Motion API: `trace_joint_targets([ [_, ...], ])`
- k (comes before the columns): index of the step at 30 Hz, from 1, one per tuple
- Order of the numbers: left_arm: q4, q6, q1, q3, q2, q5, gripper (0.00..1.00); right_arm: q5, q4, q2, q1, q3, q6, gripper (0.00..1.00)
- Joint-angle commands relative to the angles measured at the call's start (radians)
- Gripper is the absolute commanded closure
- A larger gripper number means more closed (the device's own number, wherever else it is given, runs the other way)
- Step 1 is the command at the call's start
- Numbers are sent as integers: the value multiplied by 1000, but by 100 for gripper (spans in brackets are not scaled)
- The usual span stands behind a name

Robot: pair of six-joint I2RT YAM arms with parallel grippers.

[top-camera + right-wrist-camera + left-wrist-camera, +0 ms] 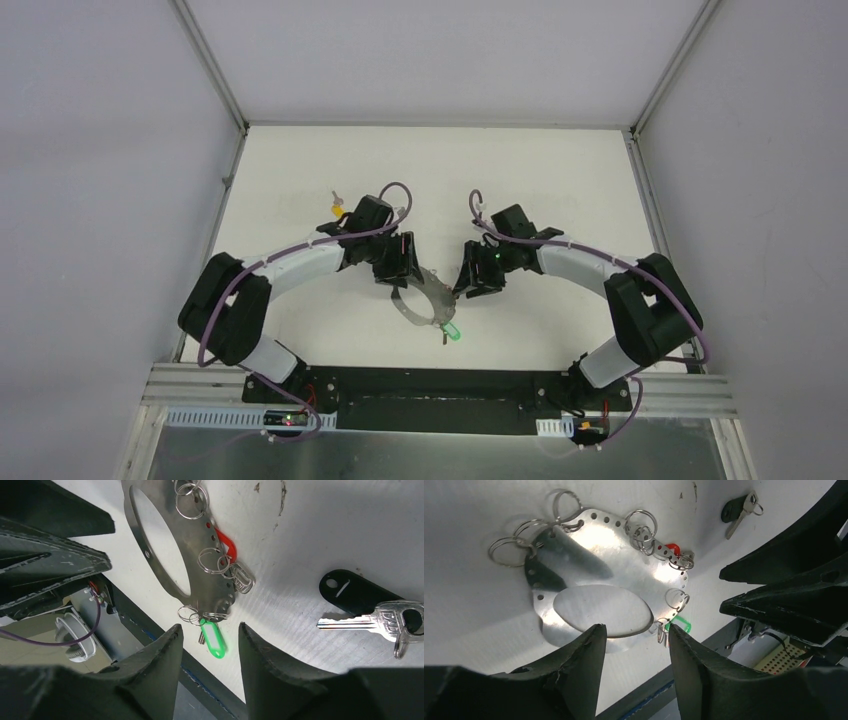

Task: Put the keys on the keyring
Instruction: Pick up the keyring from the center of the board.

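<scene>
Left gripper: jaws parted, nothing between them, over the upper part of the keyring, which lies on the table at centre of the top view. Right gripper: jaws also parted and empty, just above the green-tagged key, which touches the keyring's edge among small rings. Black-tagged key: loose, right side of the right wrist frame. Yellow-tagged key: upper left of the top view, well apart from the keyring.

Flat silvery keyring (green-tagged key attached), black-tagged key lying apart
</scene>
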Motion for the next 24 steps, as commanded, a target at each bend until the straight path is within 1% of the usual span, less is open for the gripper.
trace_joint_targets([
  [1, 73, 67, -43, 72, 76, 169, 50, -45, -24, 5, 0, 33, -44, 54],
  [4, 95, 93, -116, 99, 98, 160, 50, -65, -14, -15, -16, 4, -31, 55],
  [7, 97, 117, -169, 127, 125, 135, 50, -92, 1, -49, -60, -37, -12, 58],
  [8, 97, 125, -180, 133, 135, 128, 52, -102, 4, -64, -78, -54, -7, 59],
  [10, 92, 141, -198, 154, 160, 118, 60, -115, 3, -97, -111, -87, -3, 61],
  [14, 34, 158, -213, 197, 213, 69, 66, -124, -21, -159, -160, -125, -6, 64],
  [20, -15, 159, -224, 241, 256, 43, 66, -121, -42, -212, -195, -153, -7, 66],
  [24, -15, 137, -224, 229, 217, -28, 63, -117, -40, -206, -197, -144, -12, 66],
])
